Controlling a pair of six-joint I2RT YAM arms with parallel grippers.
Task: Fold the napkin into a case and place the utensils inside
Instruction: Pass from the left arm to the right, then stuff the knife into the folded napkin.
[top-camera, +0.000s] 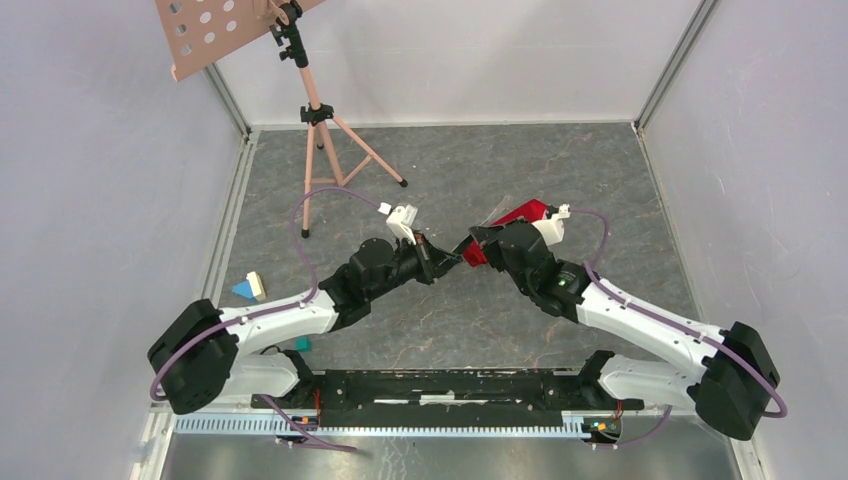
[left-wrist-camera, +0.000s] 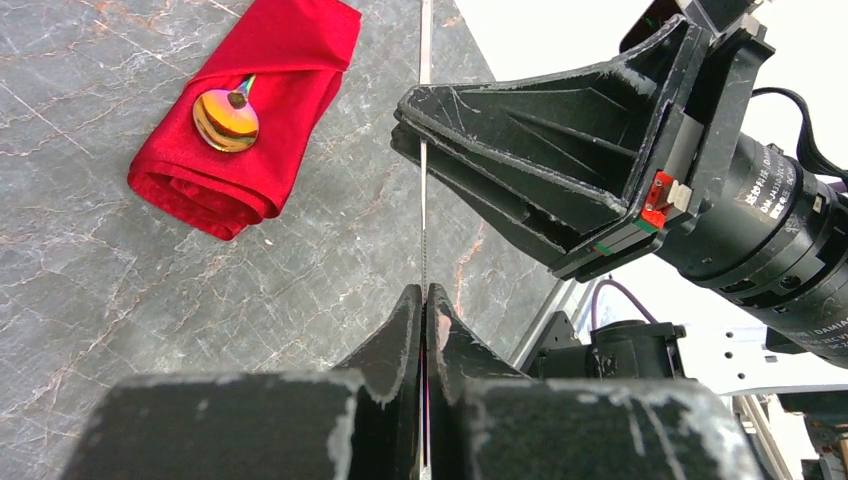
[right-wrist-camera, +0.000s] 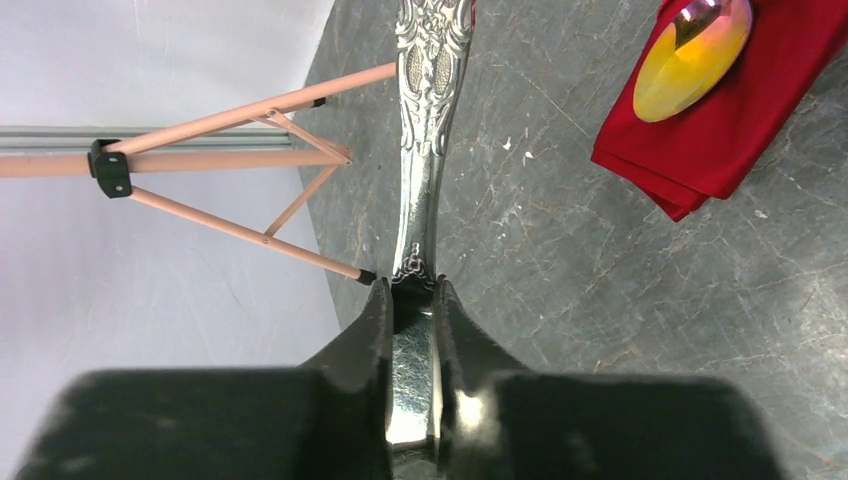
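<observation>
near the case (left-wrist-camera: 300, 80), left and right jaws pinch one silver utensil (right-wrist-camera: 425, 150).

pink tripod stand (top-camera: 318, 120); coloured blocks (top-camera: 249, 288) on table (top-camera: 480, 160)

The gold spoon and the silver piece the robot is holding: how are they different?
Colour: the gold spoon has a mirror-bright golden bowl; the silver piece has an ornate embossed handle. Pose: the gold spoon lies on the folded red napkin, handle hidden in its folds; the silver piece is held off the table, pinched by the left fingers and the right fingers. Both are shiny metal cutlery.
</observation>
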